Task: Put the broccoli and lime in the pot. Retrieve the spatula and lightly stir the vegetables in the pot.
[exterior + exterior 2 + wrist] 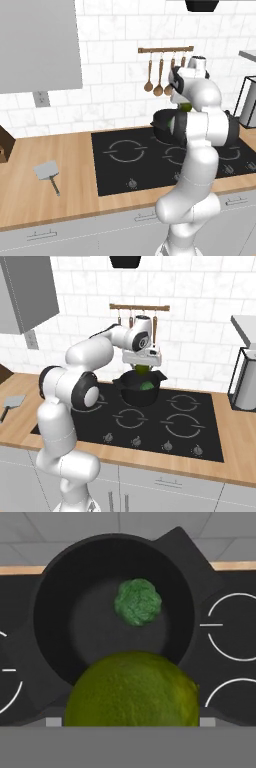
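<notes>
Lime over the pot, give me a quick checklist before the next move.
1. Smooth round yellow-green lime at the tool: ok.
2. Lime above the squat black pot's opening: ok.
3. Bumpy dark-green broccoli floret already inside the pot: ok.
4. Pot sitting on the black cooktop: ok.
5. Whether the tool grips or has released the lime: grips it.
6. Light-grey metal spatula lying on the wooden counter: ok.

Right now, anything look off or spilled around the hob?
Nothing spilled or askew. The broccoli lies inside the pot, the lime sits between the gripper fingers just above the pot, and the spatula lies flat on the counter left of the hob.
</notes>
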Available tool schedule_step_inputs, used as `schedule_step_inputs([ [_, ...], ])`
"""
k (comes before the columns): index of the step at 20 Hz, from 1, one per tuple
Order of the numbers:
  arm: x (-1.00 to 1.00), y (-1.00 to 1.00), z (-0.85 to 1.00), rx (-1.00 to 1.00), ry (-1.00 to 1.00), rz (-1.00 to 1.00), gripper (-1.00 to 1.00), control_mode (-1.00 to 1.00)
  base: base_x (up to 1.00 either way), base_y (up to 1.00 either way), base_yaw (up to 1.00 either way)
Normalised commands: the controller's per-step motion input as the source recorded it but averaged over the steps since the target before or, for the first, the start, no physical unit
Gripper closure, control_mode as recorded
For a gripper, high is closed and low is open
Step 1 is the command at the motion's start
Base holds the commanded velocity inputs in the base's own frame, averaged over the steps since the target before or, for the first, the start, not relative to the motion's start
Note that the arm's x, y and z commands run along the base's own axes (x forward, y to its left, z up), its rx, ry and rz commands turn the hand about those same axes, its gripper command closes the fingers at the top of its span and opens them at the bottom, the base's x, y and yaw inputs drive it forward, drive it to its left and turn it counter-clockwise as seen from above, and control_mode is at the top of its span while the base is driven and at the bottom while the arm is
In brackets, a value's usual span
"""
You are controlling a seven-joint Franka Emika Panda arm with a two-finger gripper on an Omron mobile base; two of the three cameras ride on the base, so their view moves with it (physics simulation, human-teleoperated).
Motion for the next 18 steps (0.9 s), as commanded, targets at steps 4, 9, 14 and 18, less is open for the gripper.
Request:
schedule_step_inputs([
  [4,0.12,0.03,-0.20,0.00,0.00,0.00,1.00,-1.00,0.00,0.00,0.00],
  [9,0.16,0.01,-0.16,0.00,0.00,0.00,1.00,-1.00,0.00,0.00,0.00],
  [14,0.14,0.00,-0.23,0.00,0.00,0.00,1.00,-1.00,0.00,0.00,0.00],
  [18,0.13,0.00,-0.21,0.00,0.00,0.00,1.00,-1.00,0.00,0.00,0.00],
])
